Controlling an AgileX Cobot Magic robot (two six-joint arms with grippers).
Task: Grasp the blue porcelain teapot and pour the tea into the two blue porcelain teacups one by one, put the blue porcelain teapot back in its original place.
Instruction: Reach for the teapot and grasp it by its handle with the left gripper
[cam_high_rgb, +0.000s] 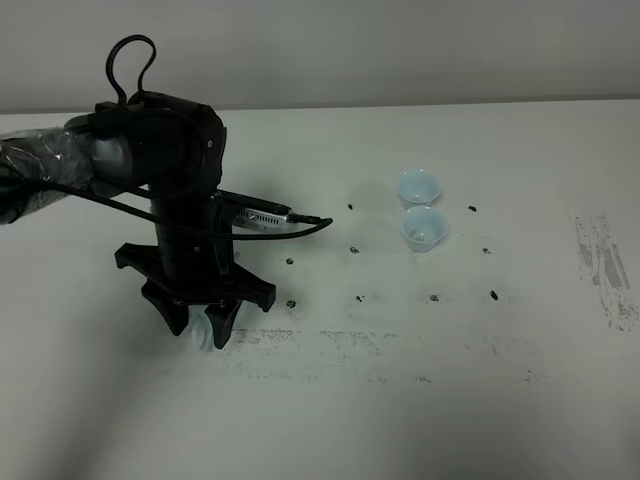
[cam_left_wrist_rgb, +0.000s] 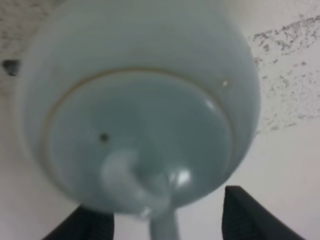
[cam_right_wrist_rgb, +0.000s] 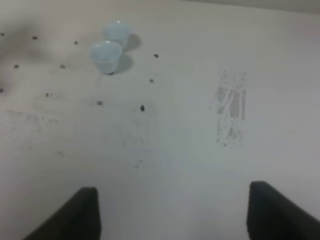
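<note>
Teapot (cam_left_wrist_rgb: 150, 100) stands on the worktop (cam_high_rgb: 500, 400), left of centre in the high view and almost wholly hidden there under the left arm. Left hand (cam_high_rgb: 200, 332) points straight down over it. The left wrist view is close and blurred: pale blue body fills the frame, with the domed lid (cam_left_wrist_rgb: 135, 145), a small vent hole and the knob (cam_left_wrist_rgb: 131, 182) facing the camera. The strip of the handle (cam_left_wrist_rgb: 165, 229) runs between the two dark fingers (cam_left_wrist_rgb: 252, 217). Jaws stand moderately apart, one on each side of the handle, with a gap showing on both sides; no contact seen. Cups sit well to the right of the teapot, just beside each other in a line running away from the camera: far cup (cam_high_rgb: 420, 186), near cup (cam_high_rgb: 423, 228). Both are upright with pale insides; contents cannot be told. Small dark marks (cam_high_rgb: 356, 298) dot the worktop around the cups, and a scuffed grey patch (cam_high_rgb: 605, 265) lies near the right edge. Right hand (cam_right_wrist_rgb: 172, 190) is seen only from its own wrist camera: jaws wide, nothing between them, above bare worktop, cups well ahead of it.
</note>
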